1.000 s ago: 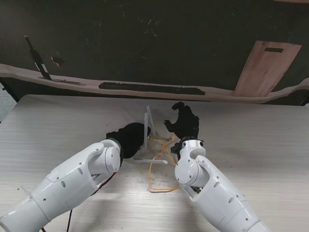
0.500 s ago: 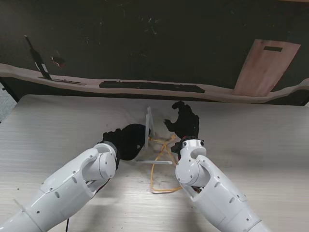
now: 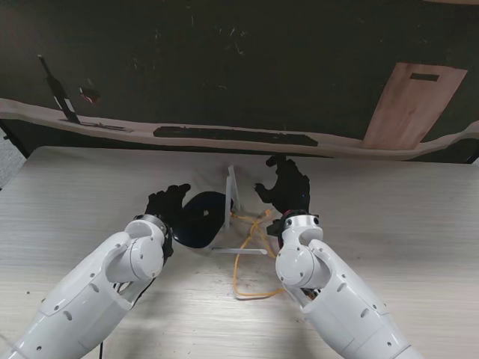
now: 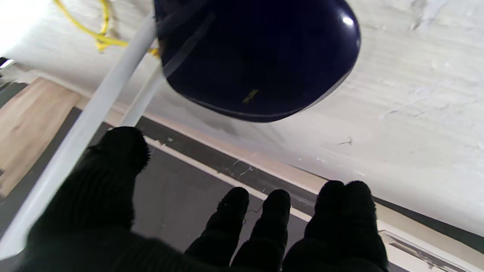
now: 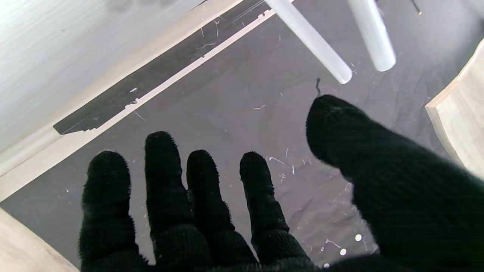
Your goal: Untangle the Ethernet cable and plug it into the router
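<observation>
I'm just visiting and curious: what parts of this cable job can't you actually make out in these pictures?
- Router ports: stand view shows only its dark shell; the left wrist view shows the same.
- Yellow cable plug: too small in the stand view; a loop of the cable runs under the right arm.
- Cable tangle: cut off by the left wrist view's edge.
- Right hand: its wrist view shows no cable.

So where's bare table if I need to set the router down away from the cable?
Bare table lies left of the left robot hand, and a wide patch right of the right robot hand. The middle is crowded: the dark router, its white antennas and the yellow cable sit between the two arms.
</observation>
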Controlling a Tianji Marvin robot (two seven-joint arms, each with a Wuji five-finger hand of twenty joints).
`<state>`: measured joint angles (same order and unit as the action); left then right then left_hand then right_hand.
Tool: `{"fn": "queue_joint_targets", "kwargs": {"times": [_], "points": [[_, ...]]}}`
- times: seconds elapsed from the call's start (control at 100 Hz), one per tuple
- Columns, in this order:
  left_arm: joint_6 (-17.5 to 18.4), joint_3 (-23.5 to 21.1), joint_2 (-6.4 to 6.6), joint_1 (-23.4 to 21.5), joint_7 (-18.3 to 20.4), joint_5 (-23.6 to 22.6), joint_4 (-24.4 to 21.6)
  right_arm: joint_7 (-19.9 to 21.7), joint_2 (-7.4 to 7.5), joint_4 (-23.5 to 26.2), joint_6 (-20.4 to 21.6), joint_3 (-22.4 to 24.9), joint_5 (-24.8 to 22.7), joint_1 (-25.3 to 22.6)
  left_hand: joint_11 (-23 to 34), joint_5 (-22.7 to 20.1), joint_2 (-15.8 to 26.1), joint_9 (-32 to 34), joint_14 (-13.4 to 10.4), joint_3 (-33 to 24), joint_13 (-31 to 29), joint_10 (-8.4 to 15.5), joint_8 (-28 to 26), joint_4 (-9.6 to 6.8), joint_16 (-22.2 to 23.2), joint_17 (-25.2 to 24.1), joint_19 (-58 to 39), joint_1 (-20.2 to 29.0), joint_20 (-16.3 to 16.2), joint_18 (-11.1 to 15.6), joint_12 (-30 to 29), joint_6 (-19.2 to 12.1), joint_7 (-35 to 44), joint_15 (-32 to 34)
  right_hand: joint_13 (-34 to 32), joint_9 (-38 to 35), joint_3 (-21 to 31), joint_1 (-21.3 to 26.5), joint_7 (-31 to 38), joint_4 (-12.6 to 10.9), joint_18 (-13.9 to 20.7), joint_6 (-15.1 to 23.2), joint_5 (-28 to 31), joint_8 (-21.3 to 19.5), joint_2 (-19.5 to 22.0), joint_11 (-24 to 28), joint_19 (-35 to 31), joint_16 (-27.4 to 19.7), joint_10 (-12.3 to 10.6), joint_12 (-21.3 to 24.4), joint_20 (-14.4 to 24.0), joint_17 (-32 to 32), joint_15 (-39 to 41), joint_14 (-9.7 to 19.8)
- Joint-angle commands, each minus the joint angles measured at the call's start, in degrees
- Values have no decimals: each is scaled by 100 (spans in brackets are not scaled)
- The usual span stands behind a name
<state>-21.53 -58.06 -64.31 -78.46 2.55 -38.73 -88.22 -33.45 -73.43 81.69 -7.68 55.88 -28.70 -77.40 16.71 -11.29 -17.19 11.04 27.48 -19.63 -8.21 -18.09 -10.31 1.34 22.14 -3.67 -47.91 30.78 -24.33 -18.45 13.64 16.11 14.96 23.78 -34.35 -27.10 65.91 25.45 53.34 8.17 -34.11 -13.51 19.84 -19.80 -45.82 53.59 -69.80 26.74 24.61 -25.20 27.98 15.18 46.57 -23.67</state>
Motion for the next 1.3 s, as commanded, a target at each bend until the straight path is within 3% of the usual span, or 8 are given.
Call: {"fn": "queue_joint_targets", "kwargs": {"times": [0.0,0.28,0.45,0.75,0.94,1.04,1.25,1.29], "points": [[-47,-41,67,-117,59,-12,-181,171,71,181,15,29,-20,-118,-116,-85,39,-7,-663,15,143,76,-52,-115,-94,-89,249,-77,199,483,-9,-126,2,-128,-32,66,-127,-160,-63,-75,-81,136,26,65,21,-75,122,-8,43,79,0,44,22,114],[751,-701,41,-820,-249,220,-671,763,276,656,165,282,-90,-492,90,-338,104,53,-639,733,54,114,-24,-367,-186,-61,600,26,359,446,103,-284,-104,-382,23,298,-284,-149,-79,-20,-69,318,-81,71,-375,-173,204,-48,-113,119,-15,21,-71,150],[1980,-1086,-45,-1007,-572,929,-550,1338,434,1045,249,550,-14,-841,270,-613,-190,523,-648,625,-371,76,-48,-369,-134,128,404,267,265,397,190,-88,-105,-275,-350,206,-86,-151,-24,120,-415,596,-13,42,-1025,-273,460,-224,-265,164,-43,280,-379,66],[3700,-1407,-224,-1311,-1482,1376,-270,1912,557,1336,1144,1060,598,-1329,947,-1526,-959,2109,-665,-2022,-1998,334,-822,20,286,1218,-619,244,-321,42,626,-319,1341,574,-1252,-678,329,223,-29,153,-131,487,937,2,-1282,-50,-155,199,-253,49,357,1032,788,387],[4044,-1549,-248,-1543,-1644,1379,-384,1869,549,1348,1558,1264,802,-1549,1675,-2131,-1138,3231,-704,-2361,-3016,640,-1466,192,664,1897,-1412,1058,-714,-114,988,-788,2836,1300,-2130,-1959,598,646,185,114,-199,439,2226,-87,-1016,280,-681,300,-242,-53,530,1631,1459,330],[4238,-1595,-250,-1599,-1645,1421,-446,1945,554,1398,1901,1368,1023,-1636,1828,-2345,-1423,3924,-771,-1972,-3549,762,-1227,208,679,2253,-1606,1809,-760,-137,1286,-1154,3969,1544,-2952,-2882,400,1242,1267,1001,-293,505,2653,1124,-882,496,-1008,110,-216,-71,519,2190,2013,258],[4578,-1706,-198,-1761,-1338,1646,-651,2315,665,1590,2417,1568,996,-1772,1600,-2568,-1377,4398,-827,-1894,-3838,840,-1187,213,596,2432,-1661,1890,-742,-134,1503,-1360,4331,1590,-3119,-3049,398,980,1069,1008,-308,592,2788,985,-838,433,-1039,-64,-256,-40,391,2328,2036,279],[4616,-1741,-165,-1800,-1182,1688,-701,2346,676,1622,2486,1596,991,-1796,1737,-2450,-1380,4069,-840,-1869,-3710,784,-1140,173,494,2337,-1502,1539,-656,-90,1111,-1198,3851,1420,-2914,-2858,482,544,324,589,-284,574,2677,494,-813,277,-938,-75,-283,-45,365,2162,1807,284]]}}
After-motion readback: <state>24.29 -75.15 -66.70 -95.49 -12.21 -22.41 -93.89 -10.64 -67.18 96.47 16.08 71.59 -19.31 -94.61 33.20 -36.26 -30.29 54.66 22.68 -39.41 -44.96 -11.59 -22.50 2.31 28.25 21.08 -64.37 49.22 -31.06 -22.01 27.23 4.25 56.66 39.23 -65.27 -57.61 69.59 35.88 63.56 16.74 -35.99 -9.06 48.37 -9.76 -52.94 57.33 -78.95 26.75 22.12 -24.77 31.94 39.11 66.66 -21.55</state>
